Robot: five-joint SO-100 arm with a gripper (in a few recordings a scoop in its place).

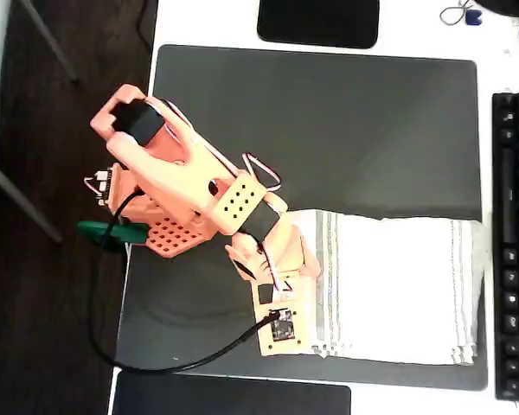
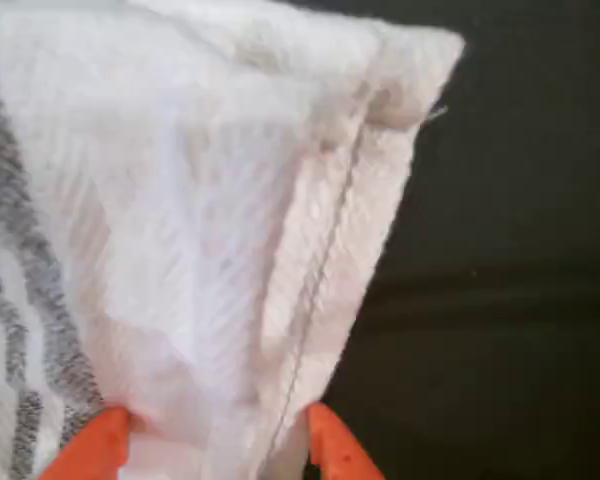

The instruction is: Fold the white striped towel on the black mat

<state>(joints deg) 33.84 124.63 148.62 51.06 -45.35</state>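
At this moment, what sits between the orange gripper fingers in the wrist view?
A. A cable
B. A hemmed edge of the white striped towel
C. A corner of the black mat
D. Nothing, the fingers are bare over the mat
B: in the wrist view the gripper has its orange fingers on either side of a stitched hem of the white striped towel, with the black mat behind it.

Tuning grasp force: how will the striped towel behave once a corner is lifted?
Probably floppy: the white striped towel drapes and creases between the gripper fingertips in the wrist view. Likely light; a thin hemmed edge shows. Its woven texture should resist slipping, though the rest may drag across the black mat.
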